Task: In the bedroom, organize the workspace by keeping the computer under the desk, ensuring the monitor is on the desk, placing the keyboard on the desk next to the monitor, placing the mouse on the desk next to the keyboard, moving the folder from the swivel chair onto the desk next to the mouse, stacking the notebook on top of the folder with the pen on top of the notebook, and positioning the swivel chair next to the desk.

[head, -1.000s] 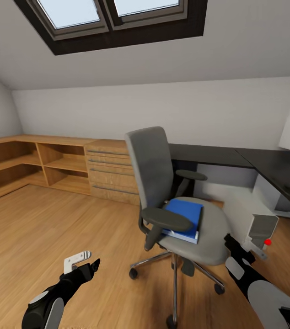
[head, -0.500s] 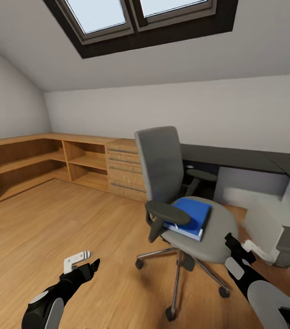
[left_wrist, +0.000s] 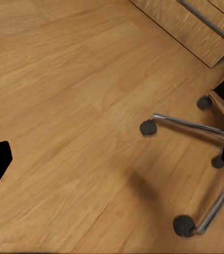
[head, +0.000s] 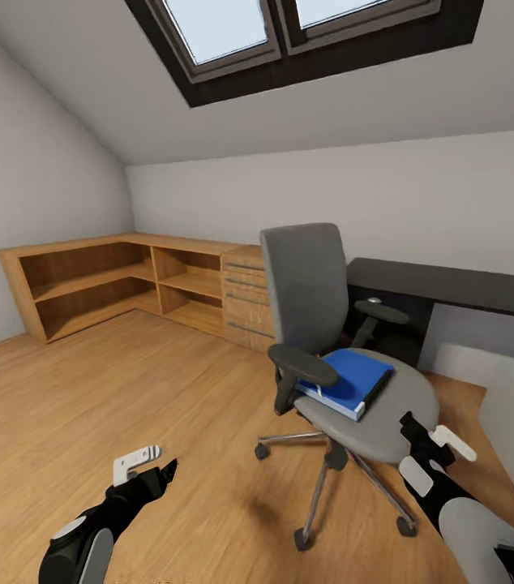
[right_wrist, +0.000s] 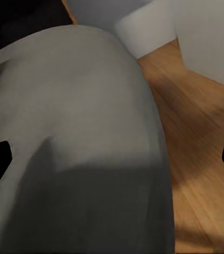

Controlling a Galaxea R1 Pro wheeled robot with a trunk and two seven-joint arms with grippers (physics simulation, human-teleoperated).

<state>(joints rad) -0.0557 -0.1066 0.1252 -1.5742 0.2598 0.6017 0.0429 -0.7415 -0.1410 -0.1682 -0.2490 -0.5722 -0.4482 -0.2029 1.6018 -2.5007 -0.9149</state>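
Lower left: left gripper [head: 153,462], fingers spread, empty, over light wood floor [head: 87,389]. Left-centre: low wooden shelving [head: 127,284]. Centre: grey-upholstered swivel chair [head: 322,324], bright-blue flat folder [head: 350,380] on seat. Behind: black-topped desk [head: 451,285]. Lower right: right gripper [head: 435,442], parted, empty, beside seat edge.

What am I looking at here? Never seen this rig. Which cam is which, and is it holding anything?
It is a simulated wheeled robot with two arms, driven by a person. The big picture comes from its head camera: an attic bedroom with a swivel chair, a blue folder lying on its seat, the black desk behind and wooden shelving along the wall. The left gripper and right gripper both hang open and empty. The two small pictures come from cameras on each wrist: the left one looks down at the floor and the chair's castors, the right one at the grey seat.
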